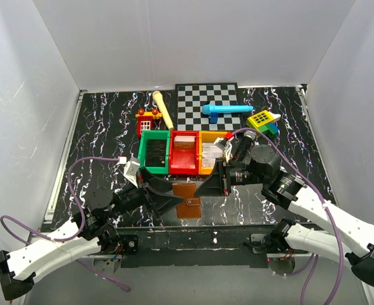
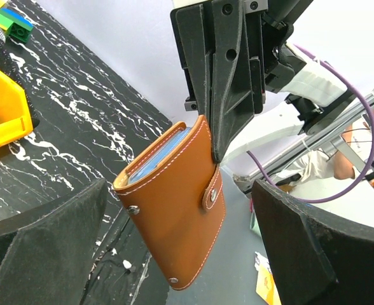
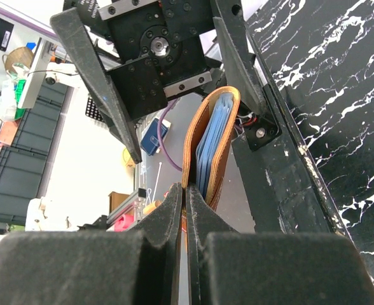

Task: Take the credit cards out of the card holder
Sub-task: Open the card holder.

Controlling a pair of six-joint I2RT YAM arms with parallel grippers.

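Pinching the snapped-shut card holder (image 2: 171, 216), the right end effector (image 3: 186, 192) holds it aloft.

You see 3 white walls (image 1: 174, 38) enclosing the black, white-veined tabletop (image 1: 98, 127). Left of the right gripper (image 3: 186, 194), dark crates (image 3: 9, 171) stand stacked on a pale floor (image 3: 79, 165).
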